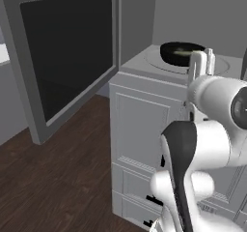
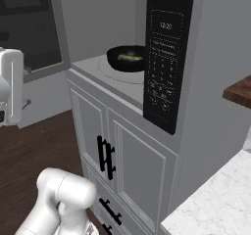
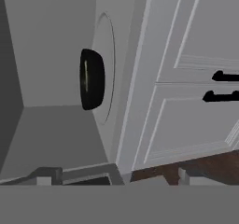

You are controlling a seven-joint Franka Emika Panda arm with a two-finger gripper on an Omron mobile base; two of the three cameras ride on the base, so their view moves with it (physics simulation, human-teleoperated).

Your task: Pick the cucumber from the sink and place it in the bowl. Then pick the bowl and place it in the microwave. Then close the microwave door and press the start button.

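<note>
The microwave door point(image 1: 67, 57) stands swung wide at the left, over a dark wooden floor point(image 1: 58, 178). Right of it, the black bowl point(image 1: 181, 53) rests on the round turntable point(image 2: 117, 75) inside the microwave point(image 2: 196, 82), the cucumber point(image 2: 128, 58) lying in it. Below are grey panelled cabinet doors point(image 2: 112, 151) with black handles. The gripper point(image 1: 201, 62) hangs empty and spread just outside the cavity; a marble counter point(image 2: 215, 199) lies far right.

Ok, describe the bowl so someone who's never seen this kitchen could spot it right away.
Find the open microwave above the grey cabinet doors. On the round turntable inside sits the bowl: shallow, matte black, with the green cucumber lying in it, the only dark round dish there.
</note>
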